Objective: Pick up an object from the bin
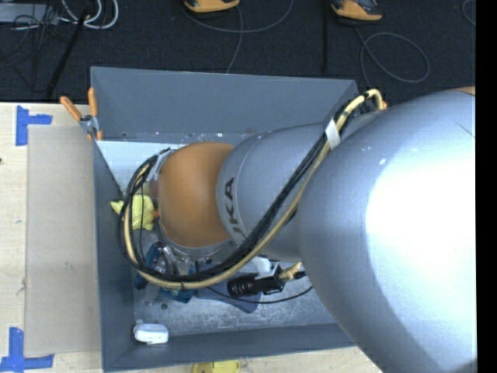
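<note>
Hand (172, 264) sits low in the bin (233, 99) beside a yellow thing (140, 210); spread or pressed together, cannot tell.

Arm (349, 208) hides most of bin (217, 99) floor; yellow obj (142, 210) by wrist part-covered.

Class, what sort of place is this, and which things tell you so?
Probably a robotics lab: a silver robot arm reaches into a grey metal bin, and cables lie on the dark floor.
</note>
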Controlling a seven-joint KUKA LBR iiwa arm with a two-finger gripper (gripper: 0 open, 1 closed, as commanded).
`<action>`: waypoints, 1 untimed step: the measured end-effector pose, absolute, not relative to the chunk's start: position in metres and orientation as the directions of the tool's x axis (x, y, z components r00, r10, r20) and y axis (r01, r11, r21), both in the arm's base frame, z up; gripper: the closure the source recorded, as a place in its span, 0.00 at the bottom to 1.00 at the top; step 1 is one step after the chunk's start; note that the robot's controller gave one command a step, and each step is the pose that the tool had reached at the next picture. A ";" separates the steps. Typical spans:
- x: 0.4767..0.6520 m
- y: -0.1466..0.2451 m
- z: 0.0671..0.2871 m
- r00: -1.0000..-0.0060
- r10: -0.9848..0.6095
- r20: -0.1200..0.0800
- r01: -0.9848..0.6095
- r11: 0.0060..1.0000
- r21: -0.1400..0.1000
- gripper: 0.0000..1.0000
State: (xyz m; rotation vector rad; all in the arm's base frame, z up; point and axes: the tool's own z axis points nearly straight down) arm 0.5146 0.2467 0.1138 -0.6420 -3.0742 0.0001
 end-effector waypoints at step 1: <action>0.515 0.247 0.124 -0.916 0.400 0.000 0.400 0.916 0.000 1.00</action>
